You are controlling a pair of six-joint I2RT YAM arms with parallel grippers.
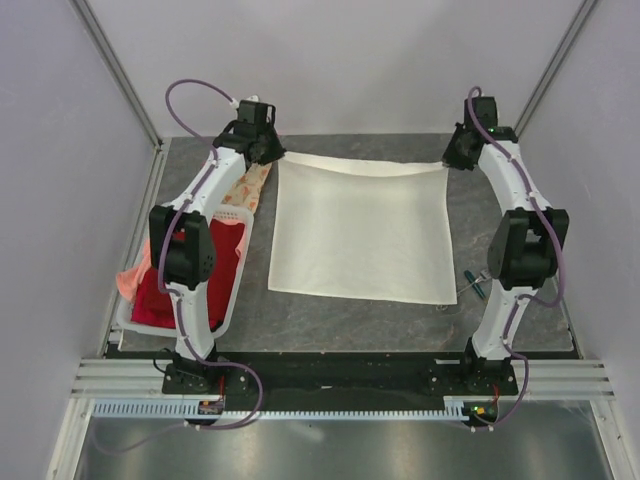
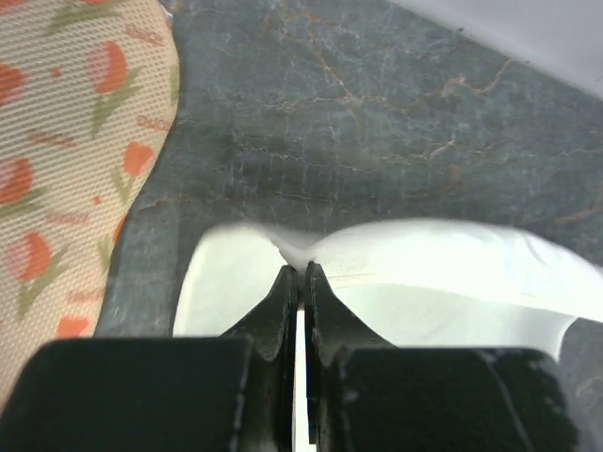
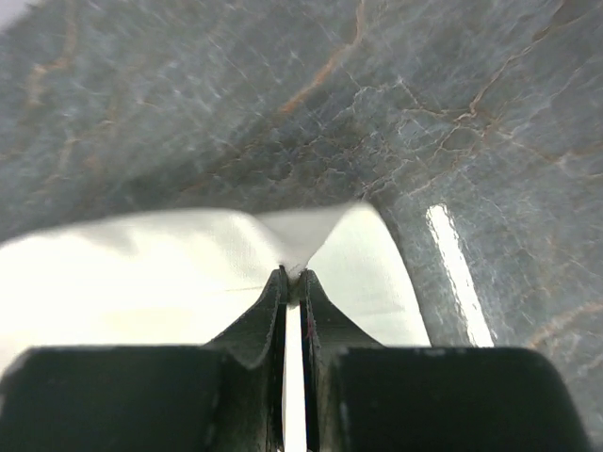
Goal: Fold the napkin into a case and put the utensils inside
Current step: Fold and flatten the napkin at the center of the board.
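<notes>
The cream-white napkin (image 1: 358,232) lies spread on the dark table, its far edge lifted between both arms. My left gripper (image 1: 270,152) is shut on the napkin's far left corner, which shows pinched between the tips in the left wrist view (image 2: 300,268). My right gripper (image 1: 455,160) is shut on the far right corner, seen pinched in the right wrist view (image 3: 294,273). The napkin (image 2: 424,273) (image 3: 141,273) sags between them. Something small with a blue part (image 1: 473,283) lies by the right arm; I cannot tell if it is a utensil. No gold utensils show.
A white basket (image 1: 232,300) at the left holds a red cloth (image 1: 205,275). A peach floral cloth (image 1: 250,188) lies by the left arm and shows in the left wrist view (image 2: 66,151). Metal rails (image 1: 340,375) run along the near edge.
</notes>
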